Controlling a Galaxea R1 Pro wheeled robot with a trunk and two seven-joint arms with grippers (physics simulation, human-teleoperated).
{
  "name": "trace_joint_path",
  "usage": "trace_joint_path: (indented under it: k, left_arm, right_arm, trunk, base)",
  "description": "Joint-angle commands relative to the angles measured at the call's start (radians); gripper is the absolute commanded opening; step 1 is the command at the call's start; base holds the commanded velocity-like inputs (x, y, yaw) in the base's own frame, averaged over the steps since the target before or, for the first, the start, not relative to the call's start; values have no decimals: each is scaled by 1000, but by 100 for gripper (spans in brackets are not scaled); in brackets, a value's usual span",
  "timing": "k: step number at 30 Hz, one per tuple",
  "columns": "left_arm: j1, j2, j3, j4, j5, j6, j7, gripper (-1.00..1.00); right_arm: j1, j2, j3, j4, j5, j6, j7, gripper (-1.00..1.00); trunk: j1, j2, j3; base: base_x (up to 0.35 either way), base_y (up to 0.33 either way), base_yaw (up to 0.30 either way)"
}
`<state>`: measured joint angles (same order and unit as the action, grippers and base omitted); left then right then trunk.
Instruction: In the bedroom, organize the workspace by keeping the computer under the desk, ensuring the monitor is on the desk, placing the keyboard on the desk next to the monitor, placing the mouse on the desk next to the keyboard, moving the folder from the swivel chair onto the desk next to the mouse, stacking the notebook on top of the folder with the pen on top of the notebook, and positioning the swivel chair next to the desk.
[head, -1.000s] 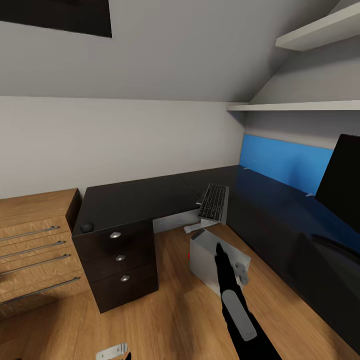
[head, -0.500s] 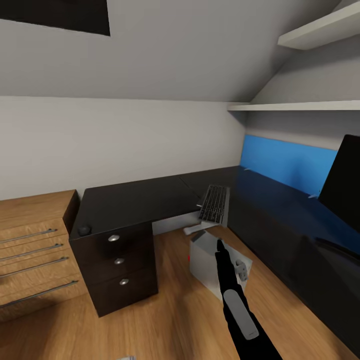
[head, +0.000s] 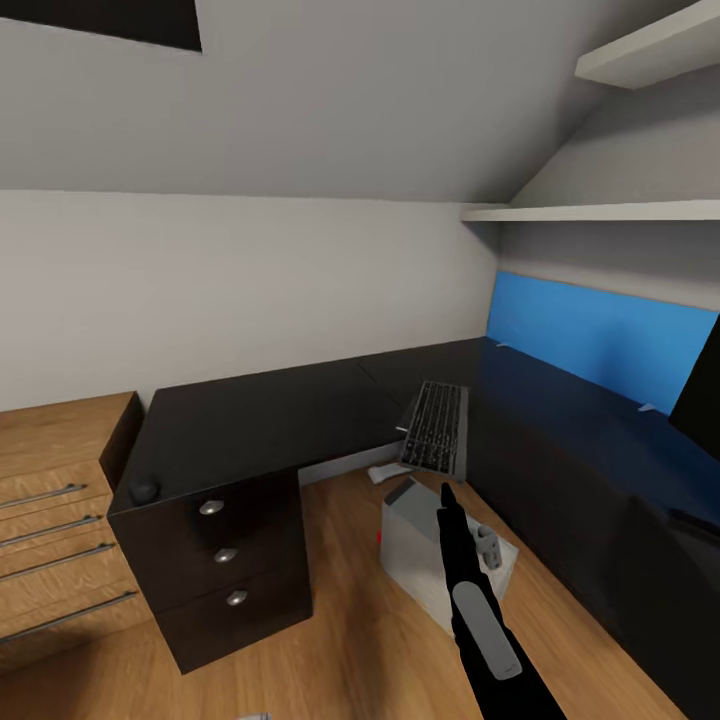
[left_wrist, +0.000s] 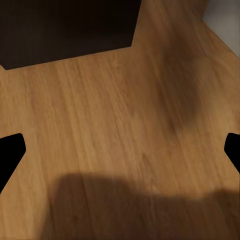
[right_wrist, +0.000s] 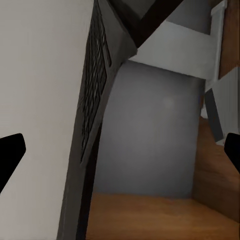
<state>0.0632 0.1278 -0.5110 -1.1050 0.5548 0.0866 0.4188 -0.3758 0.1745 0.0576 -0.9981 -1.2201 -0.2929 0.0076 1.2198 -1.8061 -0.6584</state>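
The keyboard lies tilted at the inner corner of the L-shaped black desk, its near end hanging past the desk edge; in the right wrist view the keyboard shows edge-on. Below it on the wooden floor stands the grey computer, beside the desk. A small dark mouse sits on the desk's near left corner above three drawers. The monitor's black edge shows at far right, before a blue panel. The right gripper has its fingers spread wide, empty. The left gripper is likewise spread over bare floor. No writing is readable
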Motion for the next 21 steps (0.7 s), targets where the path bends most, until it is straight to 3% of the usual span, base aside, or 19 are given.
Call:
trace_joint_path:
  k: [1, 8, 21]
  left_arm:
    - [0, 1, -3, -3, 5, 2, 7, 100]
    - [0, 1, -3, -2, 5, 1, 6, 100]
    - [0, 1, -3, -6, 5, 1, 5, 100]
  right_arm:
    - [-1, 0, -1, 22, -11, -5, -1, 100]
    - [-1, 0, -24, 80, -45, -1, -2, 100]
    - [-2, 0, -28, 93, -93, 54, 0, 100]
  trunk:
    - [0, 0, -1]
    - [0, 0, -1]
    - [0, 0, -1]
  base:
    - [219, 0, 0]
    - [91, 0, 0]
    - [7, 0, 0]
